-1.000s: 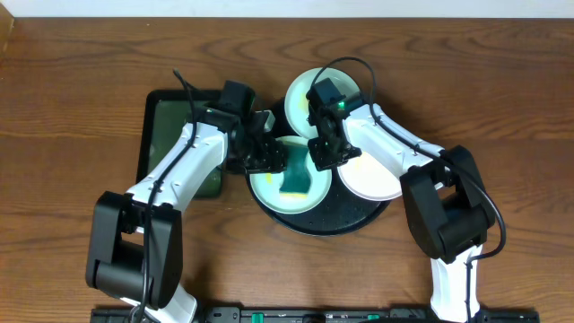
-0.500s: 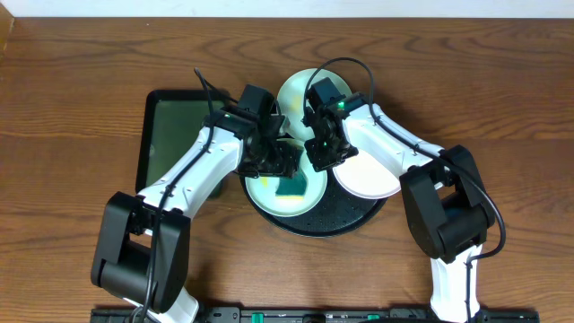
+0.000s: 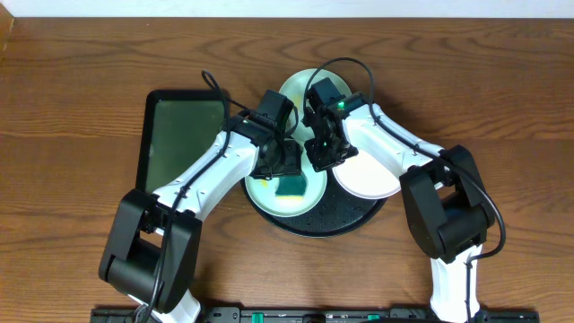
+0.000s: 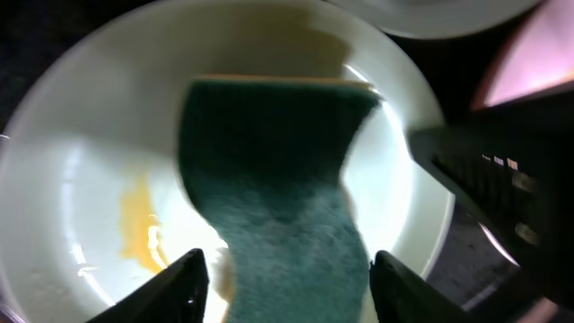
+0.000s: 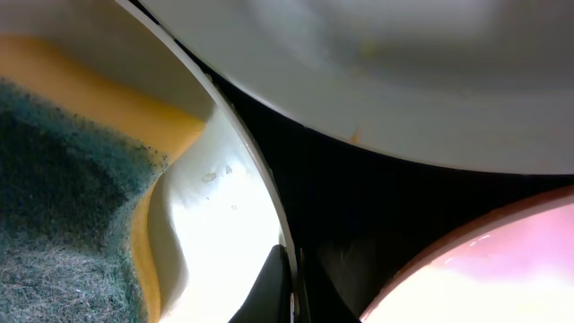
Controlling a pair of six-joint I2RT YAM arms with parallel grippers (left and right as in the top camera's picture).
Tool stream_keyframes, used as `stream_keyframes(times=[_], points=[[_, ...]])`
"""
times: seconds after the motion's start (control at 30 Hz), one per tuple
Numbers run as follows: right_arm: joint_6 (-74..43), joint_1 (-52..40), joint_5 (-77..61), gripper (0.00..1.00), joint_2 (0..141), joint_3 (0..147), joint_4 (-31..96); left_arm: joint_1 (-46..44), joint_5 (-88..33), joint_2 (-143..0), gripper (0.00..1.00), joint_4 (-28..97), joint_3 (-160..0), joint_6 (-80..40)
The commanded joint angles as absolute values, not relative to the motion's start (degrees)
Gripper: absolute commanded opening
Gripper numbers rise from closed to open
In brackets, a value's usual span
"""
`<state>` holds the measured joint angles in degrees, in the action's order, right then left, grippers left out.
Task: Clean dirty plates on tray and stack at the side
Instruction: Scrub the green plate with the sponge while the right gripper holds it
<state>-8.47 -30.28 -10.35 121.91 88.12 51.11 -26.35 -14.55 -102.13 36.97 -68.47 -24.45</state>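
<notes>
The left gripper has its jaws apart, one fingertip on either side of the green sponge; whether they are pressing it yet I cannot tell. The sponge lies in the near mint plate, beside a yellow smear. The right gripper has its jaws together, pinched on this plate's right rim. The near mint plate sits on the round black tray. The far mint plate lies at the tray's far edge and the white plate at its right edge, both just beside the near one. A dark green rectangular tray lies to the left on the wooden desk.
</notes>
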Motion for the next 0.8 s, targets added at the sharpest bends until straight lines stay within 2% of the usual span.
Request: stream_keyframes(times=[0.0, 0.37, 0.77], points=[[-7.20, -30.00, -12.71, 0.01, 122.89, 88.44, 51.18, -26.06, -10.66, -102.89, 0.58, 36.45, -67.11, -25.76], [-7.20, -29.91, -12.71, 0.01, 122.89, 88.44, 51.13, -26.50, -15.38, -102.89, 0.58, 31.51, -63.09, -26.04], [-7.20, -29.93, -12.71, 0.01, 122.89, 88.44, 51.55, -29.08, -11.70, -102.89, 0.59, 30.28, -63.05, -26.96]])
